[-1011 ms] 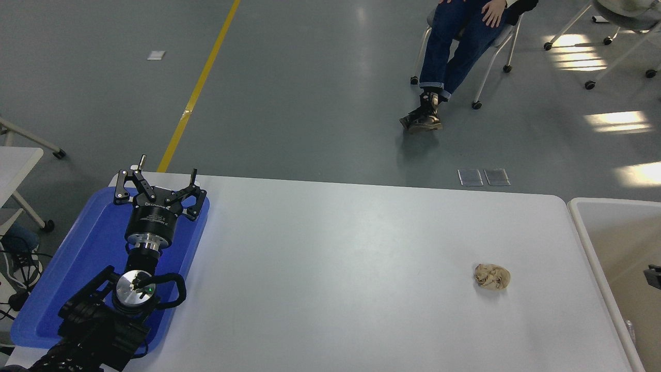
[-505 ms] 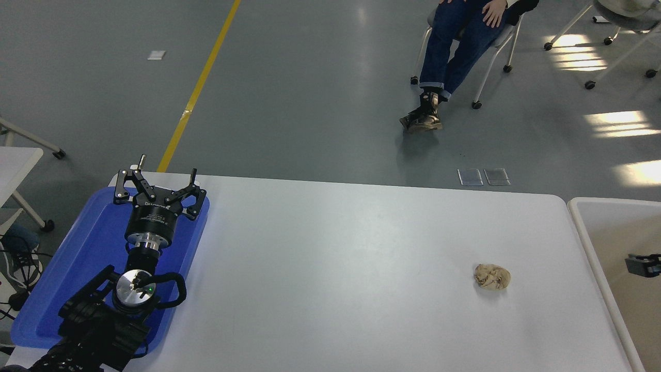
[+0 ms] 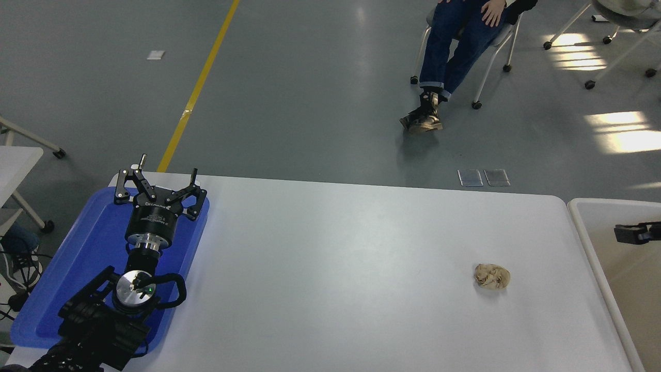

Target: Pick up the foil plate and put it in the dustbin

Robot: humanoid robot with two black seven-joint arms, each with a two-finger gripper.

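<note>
The foil plate is out of view. The dustbin (image 3: 578,217), with a white rounded rim and beige inside, stands against the table's right end and is cut off by the picture's edge. Only a small black tip of my right gripper (image 3: 636,233) shows at the right edge, above the dustbin's inside; nothing shows in it. My left gripper (image 3: 157,181) is open and empty, parked over the blue tray at the lower left.
A flat blue plastic tray (image 3: 88,248) lies at the table's left end under the left arm. A small crumpled beige paper ball (image 3: 492,276) lies on the white table (image 3: 335,268) near the dustbin. A person (image 3: 454,46) sits on a chair beyond the table.
The black tip of my right arm has moved up the picture and slightly left over the dustbin. The left arm and the paper ball have not moved.
</note>
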